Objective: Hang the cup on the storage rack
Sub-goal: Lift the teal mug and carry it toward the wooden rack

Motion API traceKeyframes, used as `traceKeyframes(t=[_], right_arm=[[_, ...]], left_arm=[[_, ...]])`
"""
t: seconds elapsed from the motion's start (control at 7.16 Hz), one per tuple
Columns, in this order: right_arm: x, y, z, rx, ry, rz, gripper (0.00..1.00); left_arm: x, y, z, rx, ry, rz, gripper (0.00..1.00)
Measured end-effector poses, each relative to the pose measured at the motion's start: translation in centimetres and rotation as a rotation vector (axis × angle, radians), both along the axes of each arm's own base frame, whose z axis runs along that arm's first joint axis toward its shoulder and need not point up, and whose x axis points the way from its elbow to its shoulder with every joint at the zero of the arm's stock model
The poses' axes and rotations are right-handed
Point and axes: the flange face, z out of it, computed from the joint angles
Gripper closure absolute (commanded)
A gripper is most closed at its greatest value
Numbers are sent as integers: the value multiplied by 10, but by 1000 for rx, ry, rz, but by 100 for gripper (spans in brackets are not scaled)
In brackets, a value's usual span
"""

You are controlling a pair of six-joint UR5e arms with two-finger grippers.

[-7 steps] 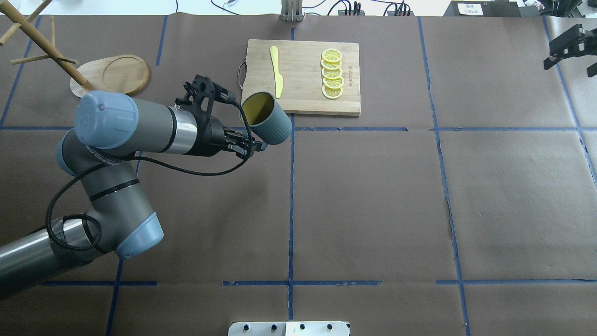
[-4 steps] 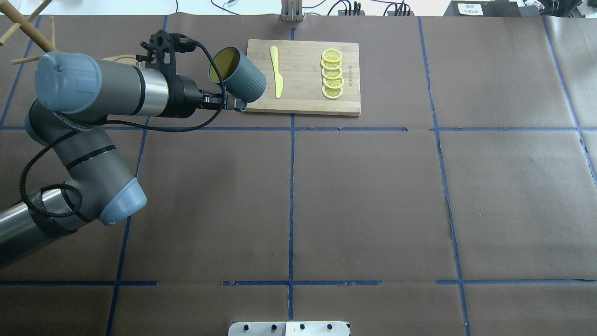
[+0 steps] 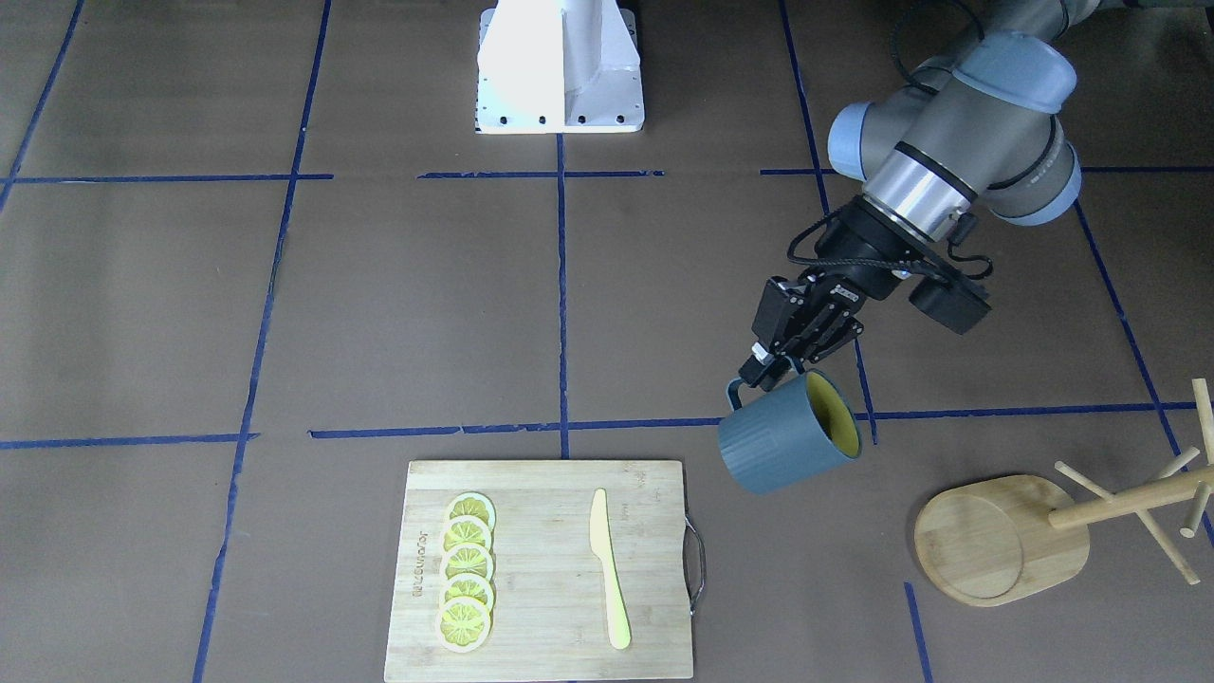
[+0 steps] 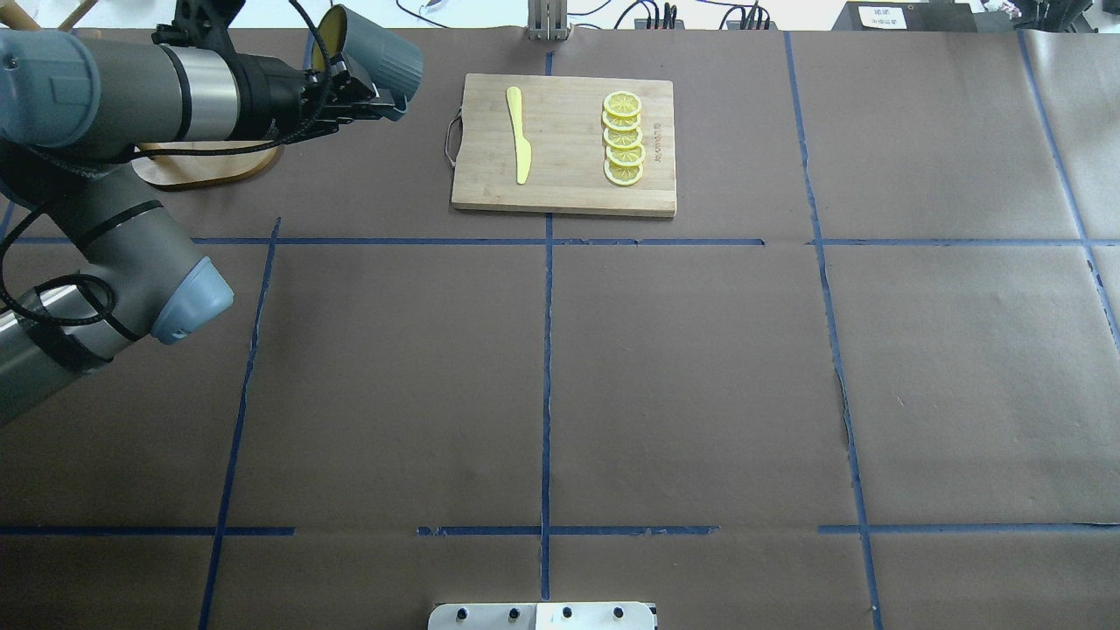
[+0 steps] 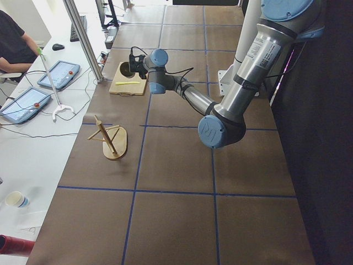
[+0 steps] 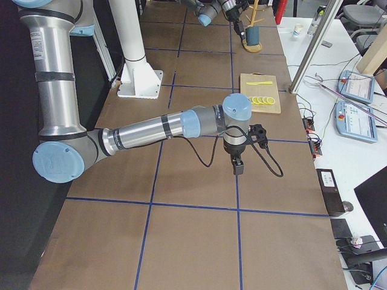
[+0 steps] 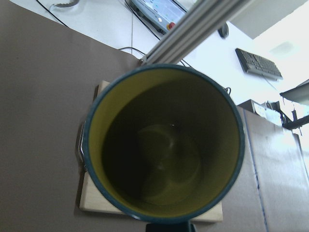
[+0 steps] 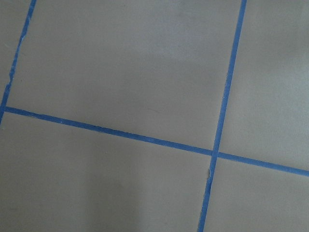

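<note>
My left gripper (image 3: pixel 762 373) is shut on the loop handle of the dark blue-grey cup (image 3: pixel 780 446) and holds it in the air. The cup is tilted on its side, and its yellow-green inside faces the storage rack. In the overhead view the cup (image 4: pixel 378 58) and left gripper (image 4: pixel 371 103) are at the far left. The wooden rack (image 3: pixel 1003 537) stands to the cup's side, apart from it. My arm hides most of the rack's base (image 4: pixel 214 166) in the overhead view. The cup's inside (image 7: pixel 166 145) fills the left wrist view. My right gripper (image 6: pixel 237 167) points down at the table; I cannot tell whether it is open or shut.
A wooden cutting board (image 4: pixel 564 144) with a yellow knife (image 4: pixel 519 136) and several lemon slices (image 4: pixel 623 138) lies at the far middle, to the right of the cup. The right wrist view shows only brown paper (image 8: pixel 120 63) and blue tape lines.
My left arm has carried the cup up and to the far left, from the cutting board's near left corner towards the rack. The right gripper has left the overhead view.
</note>
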Motion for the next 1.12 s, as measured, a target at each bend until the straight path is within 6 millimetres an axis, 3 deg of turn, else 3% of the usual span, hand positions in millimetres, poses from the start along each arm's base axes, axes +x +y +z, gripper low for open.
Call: traceKeyframes(t=[0.42, 0.56, 0.84, 1.12], right_arm=[[1, 4, -11, -2, -5, 28, 0], [1, 5, -11, -4, -5, 30, 0], [1, 5, -11, -6, -3, 32, 0], [1, 4, -13, -3, -3, 33, 0]], left_arm=[[-43, -26, 38, -111, 266, -60, 100], [-60, -35, 60, -140, 358, -71, 100], [-95, -44, 102, -192, 526, -80, 100], [-134, -50, 125, -263, 679, -104, 100]])
